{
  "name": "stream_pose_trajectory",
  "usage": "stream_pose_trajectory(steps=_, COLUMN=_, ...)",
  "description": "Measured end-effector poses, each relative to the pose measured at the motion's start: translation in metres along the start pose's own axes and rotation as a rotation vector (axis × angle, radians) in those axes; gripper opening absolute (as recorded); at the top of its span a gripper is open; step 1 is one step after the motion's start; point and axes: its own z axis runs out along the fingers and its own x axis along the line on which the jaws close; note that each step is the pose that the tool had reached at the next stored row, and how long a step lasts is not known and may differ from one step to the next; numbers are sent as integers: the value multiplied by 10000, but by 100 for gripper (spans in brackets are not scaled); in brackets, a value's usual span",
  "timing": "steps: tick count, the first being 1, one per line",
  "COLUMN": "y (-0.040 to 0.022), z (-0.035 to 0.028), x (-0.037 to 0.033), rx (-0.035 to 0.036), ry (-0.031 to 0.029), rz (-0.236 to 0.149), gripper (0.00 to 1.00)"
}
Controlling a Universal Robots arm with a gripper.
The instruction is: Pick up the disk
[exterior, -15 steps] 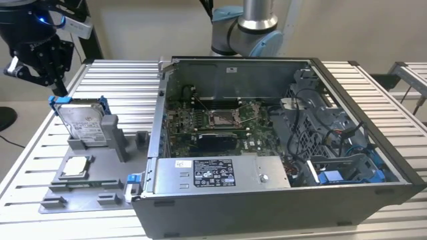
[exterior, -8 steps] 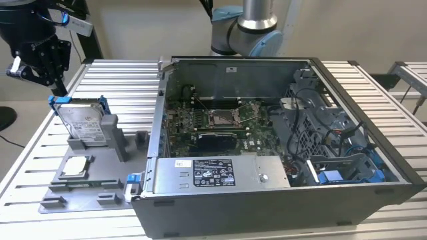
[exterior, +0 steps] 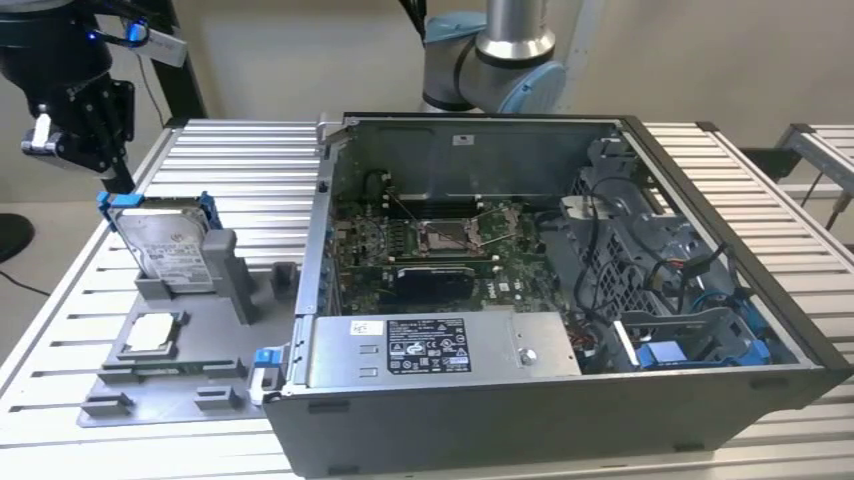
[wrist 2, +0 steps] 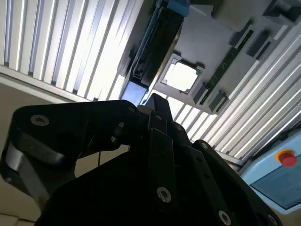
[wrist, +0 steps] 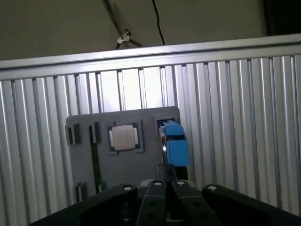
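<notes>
1. One slatted bench (exterior: 747,190) carries everything.
2. An open computer case (exterior: 534,400) fills the middle of the bench and reaches toward its edge on the exterior view's right.
3. A grey fixture tray (exterior: 174,392) lies beside the case, along the bench edge on the exterior view's left and close to the near corner.
4. The pincer (exterior: 67,130) hangs high over the bench's far corner on the exterior view's left, just above the upright disk. In the first wrist view its fingertips (wrist: 163,172) look drawn together with nothing between them.
5. The disk (exterior: 171,245) stands on edge in a slot at the tray's far end, with its long axis close to upright, its labelled face toward the bench's near edge, and its blue carrier frame uppermost. From the pincer it lies below and toward the near edge. In the first wrist view its blue top edge (wrist: 175,146) sits just ahead of the fingertips as a narrow strip. This single arm is the only one to reach it.
6. A small square chip (exterior: 151,333) rests flat on the tray, near the disk on its near side.
</notes>
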Motion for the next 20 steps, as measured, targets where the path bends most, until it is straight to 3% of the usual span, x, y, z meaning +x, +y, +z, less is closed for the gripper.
stream_pose_trajectory(steps=5, y=2, z=0, x=0, rx=2, ry=25, rz=-752, gripper=0)
stream_pose_trajectory(steps=9, y=1, z=0, x=0, rx=6, ry=24, rz=-775, gripper=0)
stream_pose_trajectory(steps=10, y=2, z=0, x=1, rx=6, ry=21, rz=-776, gripper=100)
stream_pose_trajectory(steps=17, y=3, z=4, x=1, rx=30, ry=15, rz=-776, gripper=100)
stream_pose_trajectory(steps=20, y=7, z=14, x=1, rx=38, ry=-47, rz=-777, gripper=100)
